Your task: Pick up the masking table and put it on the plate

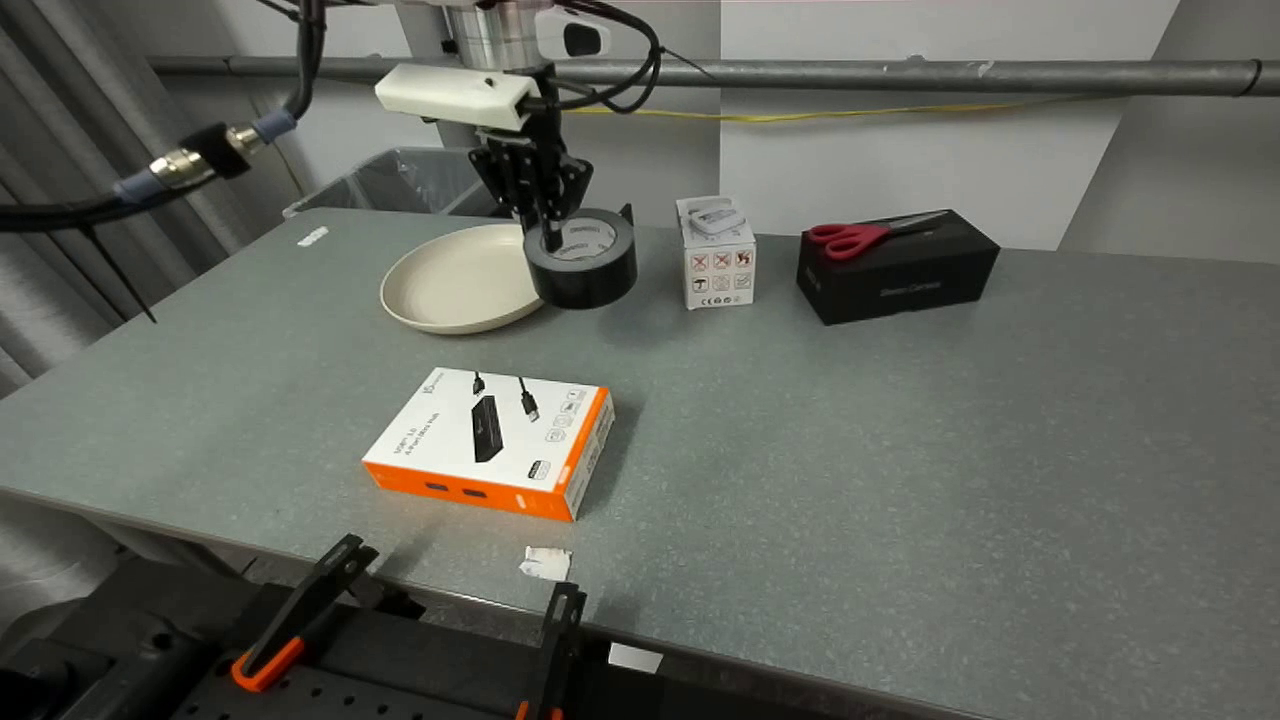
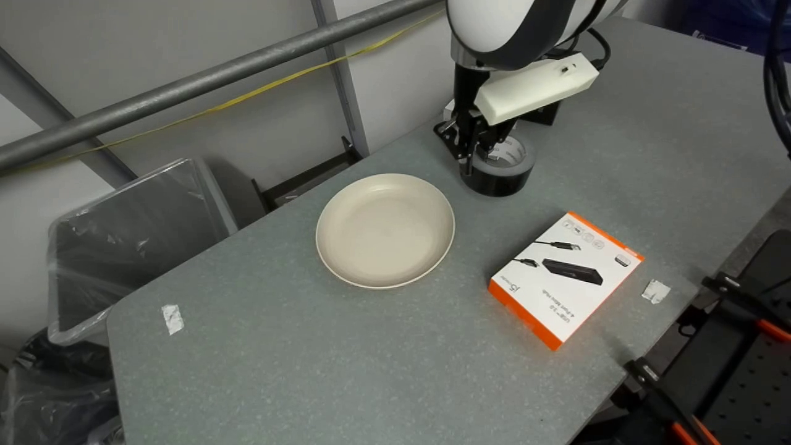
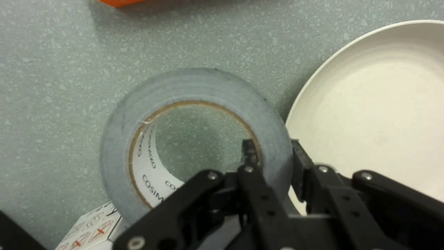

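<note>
- We see a black roll of tape (image 1: 590, 284) held above a grey table (image 1: 900, 480), just beside a round cream plate (image 2: 386, 232). In the wrist view, the roll's edge slightly overlaps the plate's rim.
- The black gripper (image 3: 272, 151) is clamped on the wall of the roll: we find one finger inside the hollow centre and the other against the outside, on the side nearest the plate.
- The roll is a ring, so we can name no long axis across it. Its hole opens upward, with the line through it standing roughly upright, and the table shows through. We cannot tell how much it tilts.
- Its outer side is black, its flat upper face grey. A thin brown band edges the hole, and the white lining inside carries dark capital lettering.
- The plate lies flat on the table, shallow, its hollow side up.
- In an exterior view, a small white box (image 1: 717, 262) stands near the roll, and red-handled scissors (image 1: 850, 240) lie on a black box (image 1: 905, 287). In both exterior views we see a white-and-orange box (image 1: 490, 435) lying flat.
</note>
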### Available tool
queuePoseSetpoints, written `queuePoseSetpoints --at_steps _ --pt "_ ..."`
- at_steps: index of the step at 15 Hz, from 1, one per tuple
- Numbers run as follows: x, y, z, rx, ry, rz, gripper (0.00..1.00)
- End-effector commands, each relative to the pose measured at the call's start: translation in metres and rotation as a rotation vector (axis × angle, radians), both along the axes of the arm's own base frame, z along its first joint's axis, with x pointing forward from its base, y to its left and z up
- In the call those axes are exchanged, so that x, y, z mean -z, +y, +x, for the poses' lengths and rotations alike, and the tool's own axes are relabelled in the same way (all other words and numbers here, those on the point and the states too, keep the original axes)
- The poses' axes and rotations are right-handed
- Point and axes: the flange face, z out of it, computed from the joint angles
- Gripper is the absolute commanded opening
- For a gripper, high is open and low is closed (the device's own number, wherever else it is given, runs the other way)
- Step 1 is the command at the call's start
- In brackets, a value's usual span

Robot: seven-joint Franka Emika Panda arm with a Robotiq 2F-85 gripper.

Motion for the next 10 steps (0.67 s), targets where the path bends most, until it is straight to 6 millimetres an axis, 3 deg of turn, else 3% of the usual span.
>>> queuePoseSetpoints --at_steps 1,2,3,5,10 --pt "0.001 -0.001 0.0 0.002 0.003 -0.001 0.26" --pt "0.002 -0.002 0.0 0.002 0.005 -0.001 0.26" --pt "0.003 -0.002 0.0 0.002 0.006 -0.001 0.06" --pt "-0.004 0.018 0.008 -0.026 -0.026 0.011 0.06" --pt "-0.009 0.096 0.033 -0.139 -0.072 0.028 0.06"
